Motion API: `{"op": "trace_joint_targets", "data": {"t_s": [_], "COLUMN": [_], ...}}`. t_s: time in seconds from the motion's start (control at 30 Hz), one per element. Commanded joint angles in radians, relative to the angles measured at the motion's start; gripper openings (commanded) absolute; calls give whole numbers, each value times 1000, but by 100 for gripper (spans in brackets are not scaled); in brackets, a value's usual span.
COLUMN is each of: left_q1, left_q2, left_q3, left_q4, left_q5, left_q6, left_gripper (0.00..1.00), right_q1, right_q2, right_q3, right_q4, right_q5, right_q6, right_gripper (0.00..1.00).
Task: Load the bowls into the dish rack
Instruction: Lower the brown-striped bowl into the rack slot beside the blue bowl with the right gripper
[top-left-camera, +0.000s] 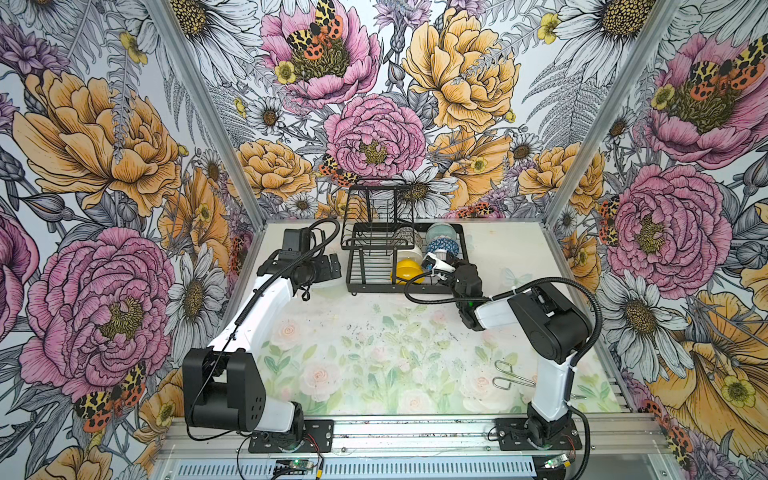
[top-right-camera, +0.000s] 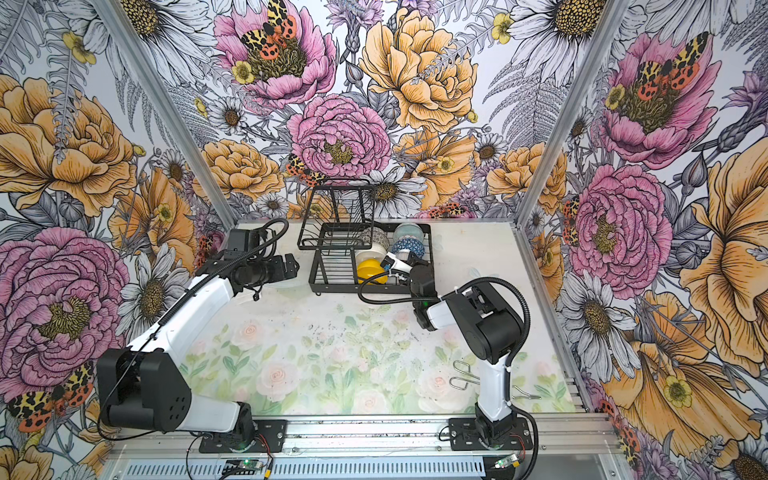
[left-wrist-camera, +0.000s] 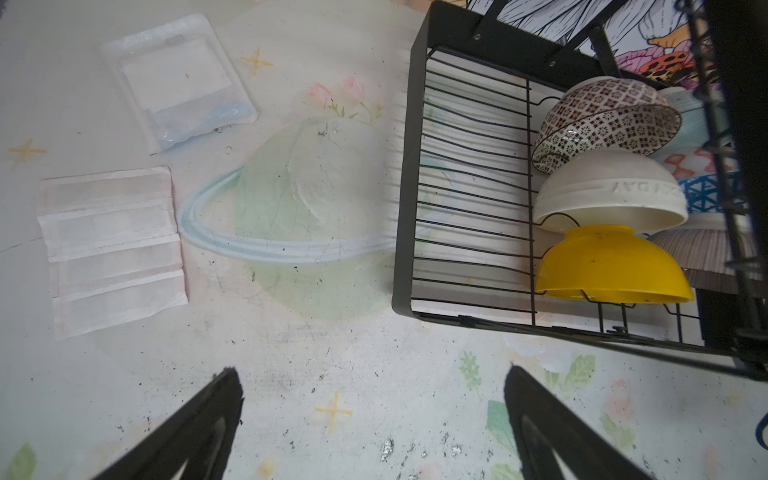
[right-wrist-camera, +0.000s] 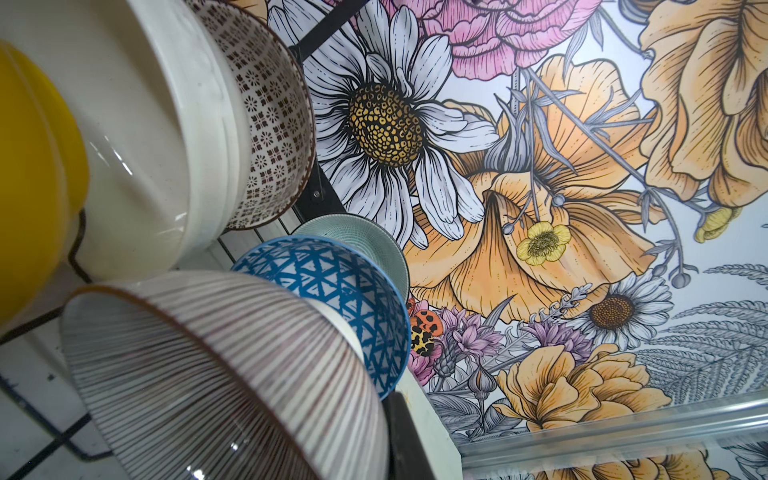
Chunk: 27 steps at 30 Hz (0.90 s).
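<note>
One mauve bowl (right-wrist-camera: 208, 374) — largely behind right tool (top-left-camera: 430, 266)

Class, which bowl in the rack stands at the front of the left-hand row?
The plain yellow bowl; the cream bowl and mosaic bowl stand behind it.

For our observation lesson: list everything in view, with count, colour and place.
dish rack: one, black wire, table's back.
bowls: six, in the rack's base: mosaic bowl, cream bowl, yellow bowl, teal bowl, blue bowl, mauve striped bowl.
tongs: one, metal wire, table's front right.
pouch: one, clear, table beside rack.
paper packets: overlapping stack, white, next to the pouch.
table: one, pale floral.
left gripper: open, empty, beside rack.
right gripper: shut on the mauve striped bowl, inside rack.
</note>
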Motion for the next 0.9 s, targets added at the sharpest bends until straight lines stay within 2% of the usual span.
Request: {"op": "trace_joint_targets", "data": {"t_s": [0.0, 0.17, 0.47, 0.87], "left_q1": [4, 4, 4, 6], "left_q2": [1, 2, 6, -5], "left_q3": [-13, -12, -10, -18], "left_q4": [28, 32, 38, 39], "left_q5": [22, 28, 36, 38], "left_q6": [-8, -9, -11, -9], "left_gripper": [99, 99, 99, 99], "right_q1": [-16, -31, -60, -67], "right_q2": [14, -7, -119, -178], "right_q3": [-5, -24, -22, -4], "right_q4": [77, 45, -215, -386], "right_q5": [-1, -48, -202, -289], "right_q6": [14, 60, 116, 165], "right_gripper": [0, 0, 0, 0]}}
